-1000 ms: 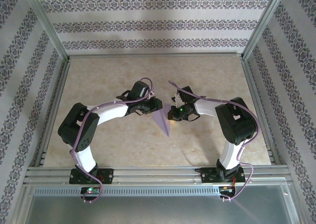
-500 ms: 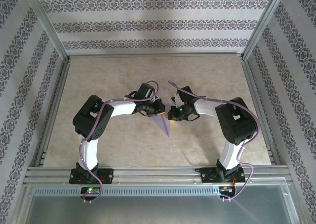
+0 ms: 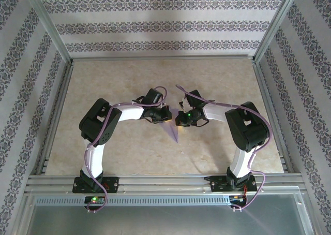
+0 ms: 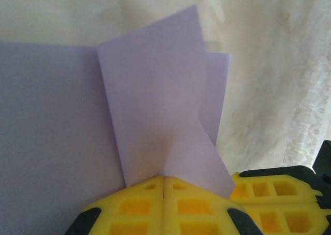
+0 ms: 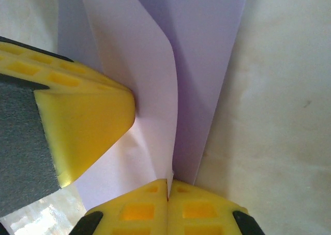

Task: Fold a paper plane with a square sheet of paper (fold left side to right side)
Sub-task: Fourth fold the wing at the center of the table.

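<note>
**Supervisor:** Report the change on the left side.

**Operator:** A second ago my left gripper (image 3: 164, 115) stood slightly parted beside the paper plane (image 3: 172, 131). It has since closed. In the left wrist view its yellow fingertips (image 4: 139, 206) meet flush, and a lavender flap (image 4: 155, 105) rises straight out of the seam between them. The left elbow has also swung in toward the table centre, which shortens the reach.

**Supervisor:** Right side?

**Operator:** Unchanged. The right gripper (image 5: 168, 186) is clenched on the opposite layer, and the paper's edge enters its seam in the right wrist view. The yellow finger (image 5: 77, 126) at the left of that view I take to be the left gripper's, pressing against the same sheet.

**Supervisor:** Location of the workpiece?

**Operator:** At mid-table (image 3: 119, 85), between the two grippers, with its pointed end toward the arm bases. I cannot tell whether the tip rests on the surface.

**Supervisor:** Arm pose?

**Operator:** Both forearms converge inward and the grippers face each other, close together.

**Supervisor:** Assessment?

**Operator:** In my judgement, both sides are now secured, so the left flap can be carried across to the right.
</note>
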